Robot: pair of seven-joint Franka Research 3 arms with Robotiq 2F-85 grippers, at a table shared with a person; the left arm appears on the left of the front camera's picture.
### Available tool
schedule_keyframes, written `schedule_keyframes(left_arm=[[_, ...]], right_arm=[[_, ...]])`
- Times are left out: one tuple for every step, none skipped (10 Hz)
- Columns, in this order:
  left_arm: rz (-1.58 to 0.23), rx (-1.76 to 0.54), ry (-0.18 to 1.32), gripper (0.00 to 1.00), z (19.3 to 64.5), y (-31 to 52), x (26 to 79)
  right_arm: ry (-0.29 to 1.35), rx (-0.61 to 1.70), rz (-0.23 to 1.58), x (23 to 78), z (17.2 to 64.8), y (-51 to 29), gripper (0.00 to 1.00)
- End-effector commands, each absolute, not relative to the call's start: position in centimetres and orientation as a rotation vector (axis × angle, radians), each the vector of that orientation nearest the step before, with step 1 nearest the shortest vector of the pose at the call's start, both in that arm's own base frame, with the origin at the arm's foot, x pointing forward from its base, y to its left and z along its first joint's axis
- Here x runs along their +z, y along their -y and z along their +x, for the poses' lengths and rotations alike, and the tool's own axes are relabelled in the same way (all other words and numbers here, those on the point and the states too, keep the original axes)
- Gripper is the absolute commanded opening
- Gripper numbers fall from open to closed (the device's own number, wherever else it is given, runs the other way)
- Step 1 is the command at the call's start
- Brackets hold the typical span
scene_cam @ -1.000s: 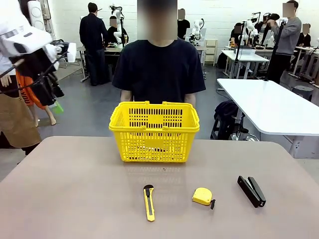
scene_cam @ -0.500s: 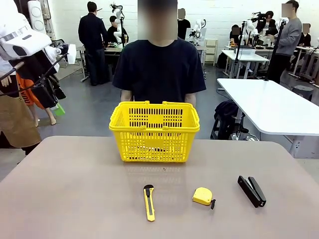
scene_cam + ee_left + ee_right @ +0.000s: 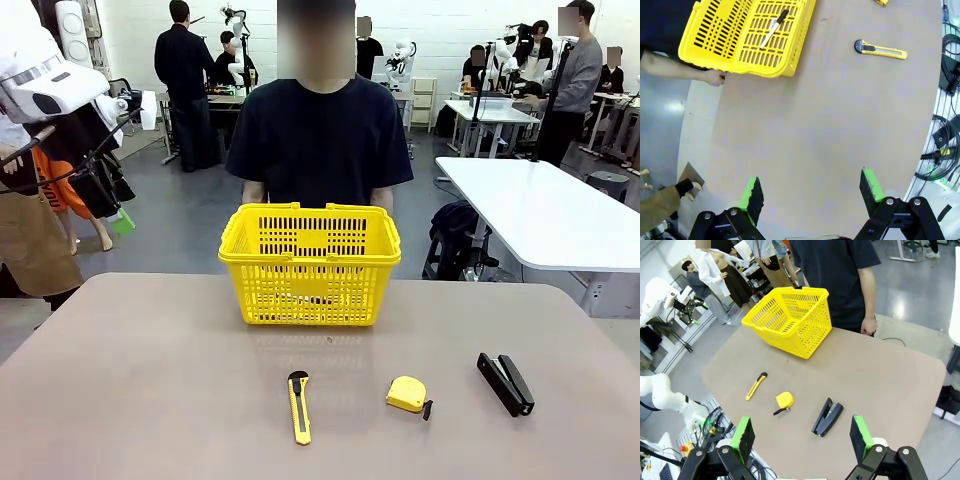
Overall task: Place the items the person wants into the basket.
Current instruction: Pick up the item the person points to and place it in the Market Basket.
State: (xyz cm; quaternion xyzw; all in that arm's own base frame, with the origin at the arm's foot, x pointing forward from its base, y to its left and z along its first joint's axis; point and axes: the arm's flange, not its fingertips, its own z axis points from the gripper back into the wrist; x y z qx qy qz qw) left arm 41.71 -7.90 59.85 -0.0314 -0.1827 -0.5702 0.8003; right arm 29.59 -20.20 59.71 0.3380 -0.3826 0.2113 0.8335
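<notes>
2 pincers gape wide, empty: left gripper (image 3: 810,180), right gripper (image 3: 801,422). Black-and-white marker (image 3: 773,29) lies inside basket (image 3: 760,70); utility knife (image 3: 881,49) on table (image 3: 815,130).

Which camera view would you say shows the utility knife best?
The left wrist view: it sees the utility knife from above, full length. The front view foreshortens it; the right wrist view shows it small.

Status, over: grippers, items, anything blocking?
Left gripper and right gripper open, empty, above table. Marker in basket; utility knife on table. Tape measure beside knife, not touching.
</notes>
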Motion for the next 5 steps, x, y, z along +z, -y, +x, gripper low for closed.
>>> schedule_keyframes(left_arm=[[-0.062,-1.234,0.391,1.00,41.51,7.68,59.94],[-0.062,-1.234,0.391,1.00,41.51,7.68,59.94],[-0.062,-1.234,0.391,1.00,41.51,7.68,59.94],[-0.062,-1.234,0.391,1.00,41.51,7.68,59.94],[-0.062,-1.234,0.391,1.00,41.51,7.68,59.94]], right_arm=[[0.835,0.465,0.730,59.73,29.81,20.15,1.00],[0.835,0.465,0.730,59.73,29.81,20.15,1.00],[0.835,0.465,0.730,59.73,29.81,20.15,1.00],[0.835,0.465,0.730,59.73,29.81,20.15,1.00],[0.835,0.465,0.730,59.73,29.81,20.15,1.00]])
